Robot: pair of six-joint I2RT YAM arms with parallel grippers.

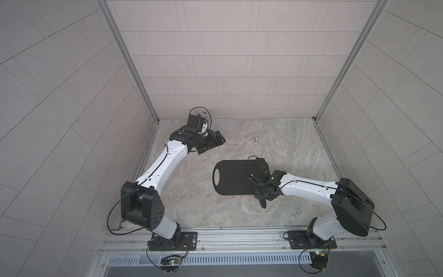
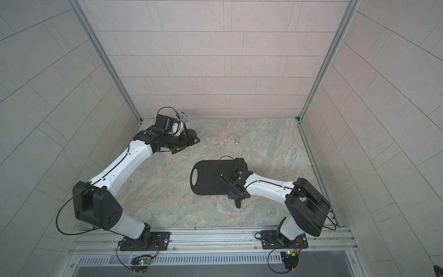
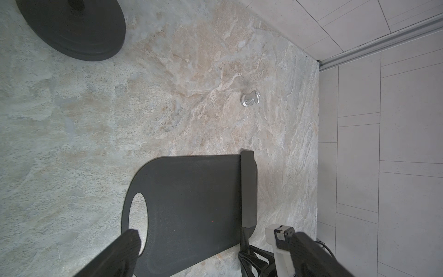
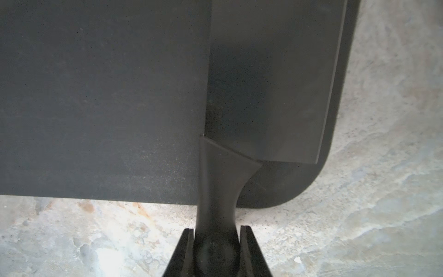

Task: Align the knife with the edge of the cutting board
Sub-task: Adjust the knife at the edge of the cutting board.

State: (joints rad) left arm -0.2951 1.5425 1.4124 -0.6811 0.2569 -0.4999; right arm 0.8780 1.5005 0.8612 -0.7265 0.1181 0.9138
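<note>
The matte-black cutting board [image 1: 230, 178] [image 2: 208, 177] lies flat on the stone table, its oval handle hole to the left. The black knife [image 4: 263, 84] lies with its broad blade on the board's right short end, nearly parallel to that edge, and a thin strip of board [image 4: 340, 96] shows beyond it. In the left wrist view the blade [image 3: 249, 187] reaches a little past the board's far side. The slim handle sticks out over the near side. My right gripper [image 4: 217, 237] [image 1: 261, 195] is shut on that handle. My left gripper [image 1: 212, 145] [image 3: 206, 239] hovers open and holds nothing at the back left.
A microphone stand's round black base [image 3: 72, 26] sits by the left gripper near the back wall, its microphone [image 2: 185, 118] above it. A small silver metal piece [image 1: 256, 140] [image 3: 250, 99] lies behind the board. Tiled walls close three sides.
</note>
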